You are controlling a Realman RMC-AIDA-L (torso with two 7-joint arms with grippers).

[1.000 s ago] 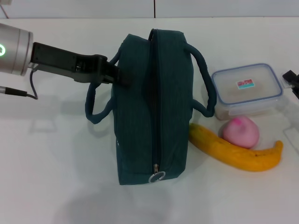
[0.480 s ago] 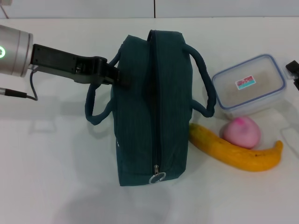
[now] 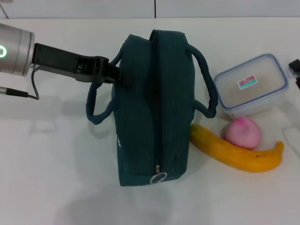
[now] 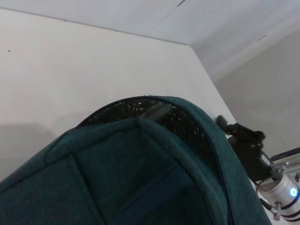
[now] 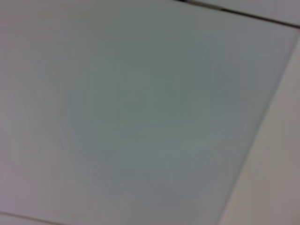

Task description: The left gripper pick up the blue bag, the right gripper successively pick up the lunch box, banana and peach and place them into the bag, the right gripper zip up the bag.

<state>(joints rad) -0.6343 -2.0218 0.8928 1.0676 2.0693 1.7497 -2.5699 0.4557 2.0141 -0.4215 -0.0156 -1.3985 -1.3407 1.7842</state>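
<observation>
The blue bag (image 3: 154,108) stands mid-table with its zip open and the zip pull (image 3: 158,177) at the near end. My left gripper (image 3: 119,76) is shut on the bag's upper left edge beside the left handle. The bag fills the lower part of the left wrist view (image 4: 140,178). The clear lunch box (image 3: 251,84) with a blue rim is tilted, and my right gripper (image 3: 295,70) holds it at its right end, at the picture's edge. The banana (image 3: 234,152) lies right of the bag, with the pink peach (image 3: 242,132) touching it.
The white table (image 3: 56,178) extends left and in front of the bag. A black cable (image 3: 21,93) hangs from the left arm. The right arm also shows far off in the left wrist view (image 4: 246,145). The right wrist view shows only a pale blurred surface.
The lunch box has been raised and tilted, and has shifted slightly up and right with the right gripper. The bag, banana, peach and left gripper have barely moved.
</observation>
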